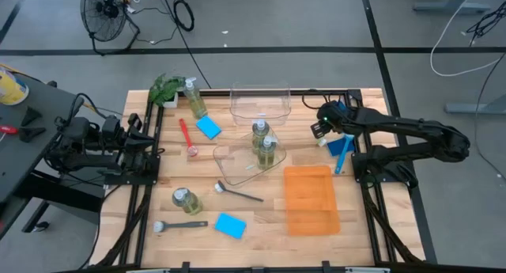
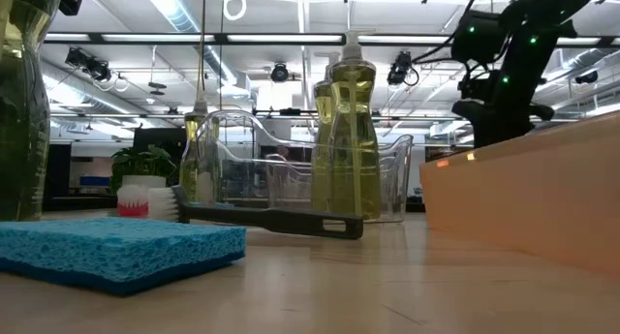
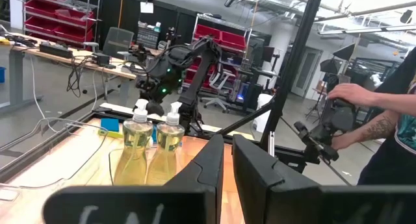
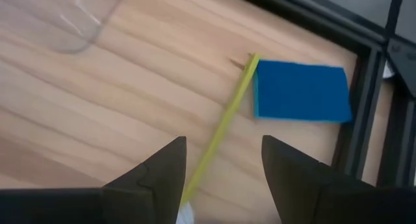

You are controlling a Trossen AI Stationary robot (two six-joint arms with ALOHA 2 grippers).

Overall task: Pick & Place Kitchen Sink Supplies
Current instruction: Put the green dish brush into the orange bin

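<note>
Right gripper (image 4: 221, 169), fingers apart and empty, hung over the yellow-green brush (image 4: 224, 123) near the table's right edge; handle ran lengthwise between them toward the blue sponge (image 4: 300, 91).

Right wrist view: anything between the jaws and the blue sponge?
Only the yellow-green brush handle on bare wood, running from the open right gripper up to the blue sponge.

At lower left I see a blue sponge (image 2: 116, 252). At centre, two pump bottles (image 2: 351, 145) stand in a clear bin (image 2: 232, 169), a dark brush (image 2: 262, 218) lying before it. An orange tray (image 2: 528, 203) fills the right.
</note>
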